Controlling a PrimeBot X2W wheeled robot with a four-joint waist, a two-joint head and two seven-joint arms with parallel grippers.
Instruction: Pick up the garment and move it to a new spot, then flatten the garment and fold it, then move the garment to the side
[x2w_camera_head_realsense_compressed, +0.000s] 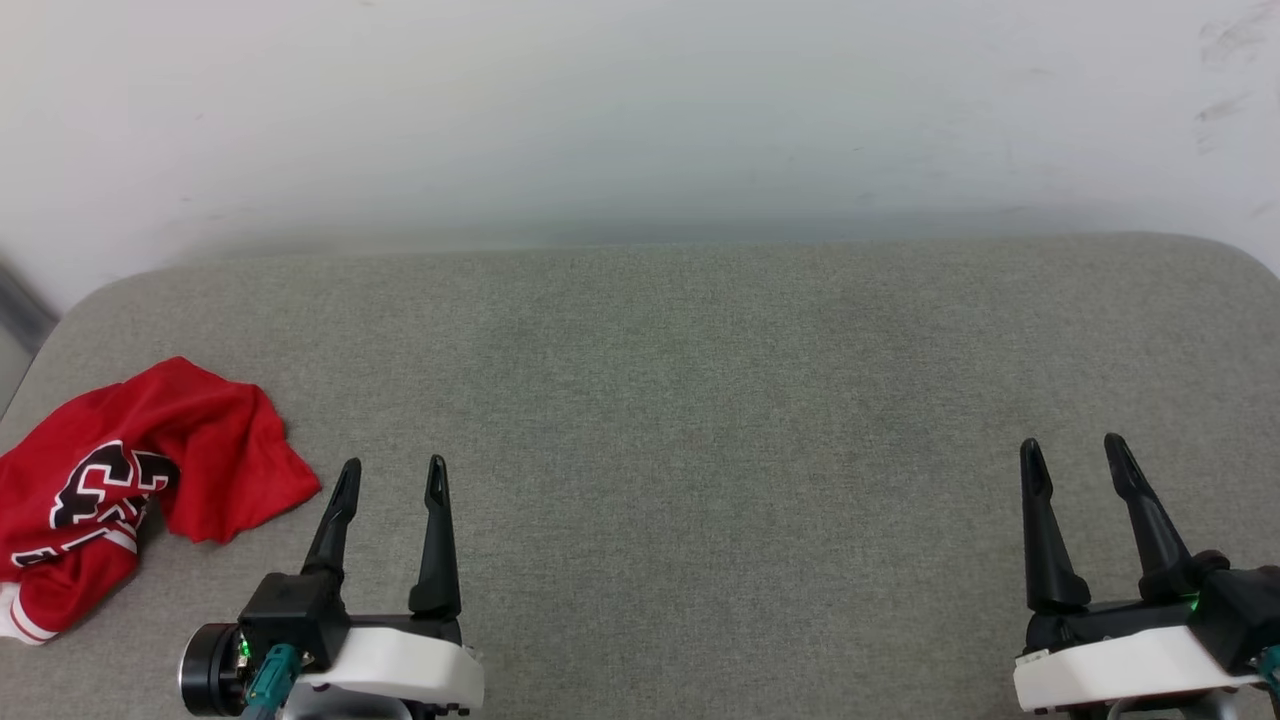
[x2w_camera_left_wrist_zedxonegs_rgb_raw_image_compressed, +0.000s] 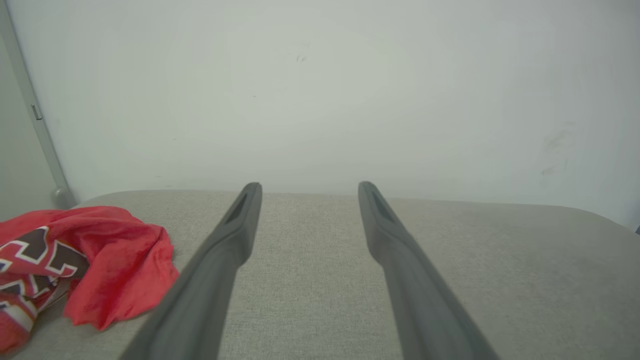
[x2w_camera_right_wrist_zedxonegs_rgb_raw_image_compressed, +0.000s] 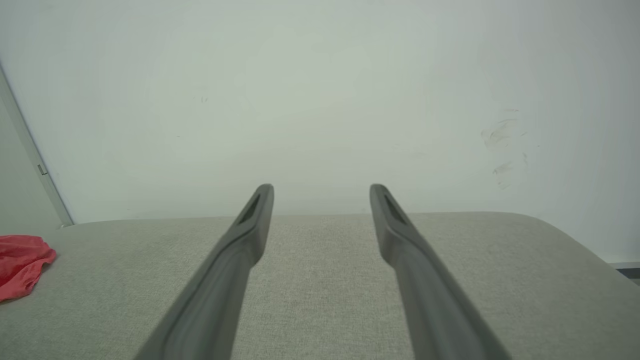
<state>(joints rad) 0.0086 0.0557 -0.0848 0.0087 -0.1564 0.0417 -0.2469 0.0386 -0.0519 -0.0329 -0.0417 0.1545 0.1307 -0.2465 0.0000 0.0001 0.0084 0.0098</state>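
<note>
The garment (x2w_camera_head_realsense_compressed: 140, 490) is a red jersey with black white-outlined lettering, lying crumpled at the left edge of the grey padded surface (x2w_camera_head_realsense_compressed: 680, 400). Striped trim shows at its near corner. My left gripper (x2w_camera_head_realsense_compressed: 392, 478) stands open just right of the garment, apart from it, with nothing between its fingers. In the left wrist view the garment (x2w_camera_left_wrist_zedxonegs_rgb_raw_image_compressed: 100, 260) lies left of my left gripper (x2w_camera_left_wrist_zedxonegs_rgb_raw_image_compressed: 310, 190). My right gripper (x2w_camera_head_realsense_compressed: 1075, 455) stands open far to the right, empty. From the right wrist the garment (x2w_camera_right_wrist_zedxonegs_rgb_raw_image_compressed: 22, 265) shows at the left edge, far from my right gripper (x2w_camera_right_wrist_zedxonegs_rgb_raw_image_compressed: 322, 192).
A pale wall (x2w_camera_head_realsense_compressed: 640, 110) rises directly behind the padded surface. The surface has rounded far corners (x2w_camera_head_realsense_compressed: 1240, 260). A grey vertical frame (x2w_camera_left_wrist_zedxonegs_rgb_raw_image_compressed: 35, 115) stands at the far left by the wall.
</note>
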